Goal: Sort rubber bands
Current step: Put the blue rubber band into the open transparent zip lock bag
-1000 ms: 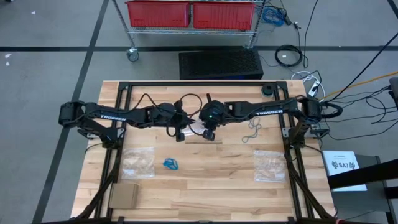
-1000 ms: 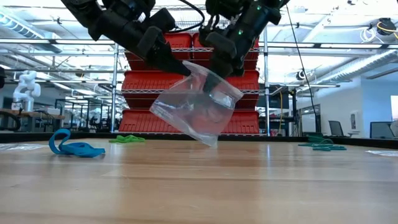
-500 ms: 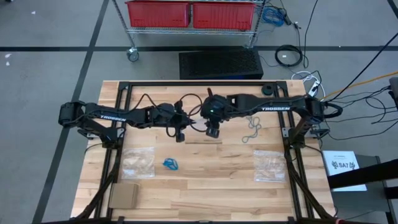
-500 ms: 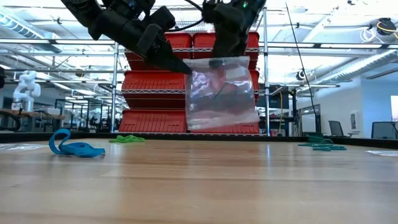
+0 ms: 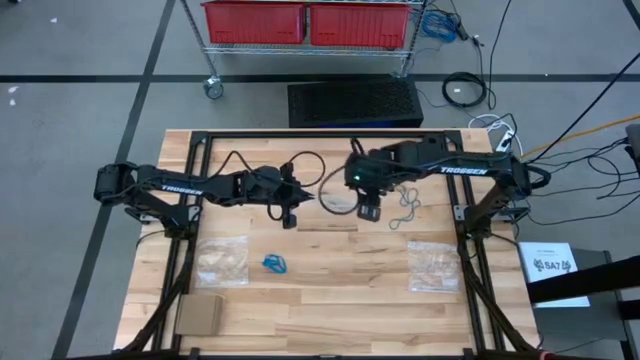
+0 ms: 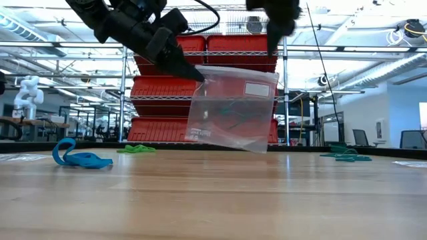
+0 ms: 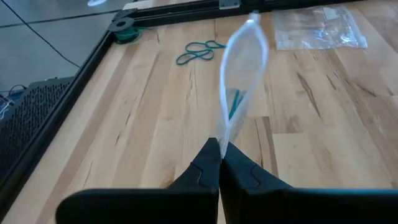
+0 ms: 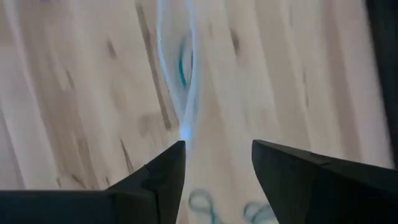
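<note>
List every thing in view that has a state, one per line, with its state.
Left gripper: shut on the clear bag.
Right gripper: open, off the bag.
Clear bag: hanging above the table, teal bands inside.
Blue rubber bands: loose on the table.
Grey-teal rubber bands: loose on the table.

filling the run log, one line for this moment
left claw: shut on clear bag | right claw: open, beside bag | bag: hanging above table

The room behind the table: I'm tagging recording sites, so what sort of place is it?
Probably a robotics lab or workshop. Wire shelving loaded with red bins stands behind the table, cables trail across a grey floor marked with dark tape lines, and a white robot stands at a far bench.
</note>
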Controlling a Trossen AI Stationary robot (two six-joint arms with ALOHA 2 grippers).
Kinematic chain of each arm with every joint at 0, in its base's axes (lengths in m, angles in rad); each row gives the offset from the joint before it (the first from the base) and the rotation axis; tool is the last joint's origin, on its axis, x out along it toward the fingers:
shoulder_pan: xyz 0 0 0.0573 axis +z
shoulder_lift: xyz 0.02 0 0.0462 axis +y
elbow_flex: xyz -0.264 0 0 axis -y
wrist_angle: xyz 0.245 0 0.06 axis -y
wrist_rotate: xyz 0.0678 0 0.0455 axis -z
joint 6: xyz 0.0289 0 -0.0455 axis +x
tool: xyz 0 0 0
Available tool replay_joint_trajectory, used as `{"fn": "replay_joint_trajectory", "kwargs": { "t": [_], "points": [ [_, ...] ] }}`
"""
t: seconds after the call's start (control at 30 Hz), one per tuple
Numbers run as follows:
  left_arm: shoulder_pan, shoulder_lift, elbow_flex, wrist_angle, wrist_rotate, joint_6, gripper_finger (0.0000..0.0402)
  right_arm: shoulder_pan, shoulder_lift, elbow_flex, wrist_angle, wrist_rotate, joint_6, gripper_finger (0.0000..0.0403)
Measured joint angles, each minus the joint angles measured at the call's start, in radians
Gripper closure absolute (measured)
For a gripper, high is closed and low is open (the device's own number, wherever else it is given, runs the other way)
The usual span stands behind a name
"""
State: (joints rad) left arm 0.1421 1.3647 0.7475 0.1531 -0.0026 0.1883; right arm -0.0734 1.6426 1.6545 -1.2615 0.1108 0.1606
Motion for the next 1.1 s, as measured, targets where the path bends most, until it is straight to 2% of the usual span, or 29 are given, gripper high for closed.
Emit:
{"fn": "replay_joint_trajectory", "kwargs": {
  "t": [0.17, 0.33, 0.5, 0.63, 0.83, 1.1],
  "points": [
    [0.000, 0.000, 0.000, -0.006, 0.000, -0.001, 0.0401, -0.006, -0.144, -0.296, 0.107, -0.002, 0.132, 0.0228],
    [0.000, 0.000, 0.000, -0.003, 0.000, -0.001, 0.0401, -0.075, -0.294, -0.625, 0.296, 0.001, 0.332, 0.0227],
    [0.000, 0.000, 0.000, 0.000, 0.000, 0.000, 0.0401, -0.167, -0.343, -0.853, 0.422, 0.018, 0.459, 0.0207],
    [0.000, 0.000, 0.000, 0.002, 0.000, 0.000, 0.0401, -0.242, -0.328, -0.936, 0.458, 0.075, 0.534, 0.0173],
    [0.000, 0.000, 0.000, -0.001, -0.001, 0.000, 0.0401, -0.305, -0.294, -0.974, 0.534, 0.070, 0.544, 0.0132],
    [0.000, 0.000, 0.000, -0.006, -0.001, -0.001, 0.0401, -0.313, -0.183, -0.992, 0.593, 0.035, 0.602, 0.0131]
  ]
}}
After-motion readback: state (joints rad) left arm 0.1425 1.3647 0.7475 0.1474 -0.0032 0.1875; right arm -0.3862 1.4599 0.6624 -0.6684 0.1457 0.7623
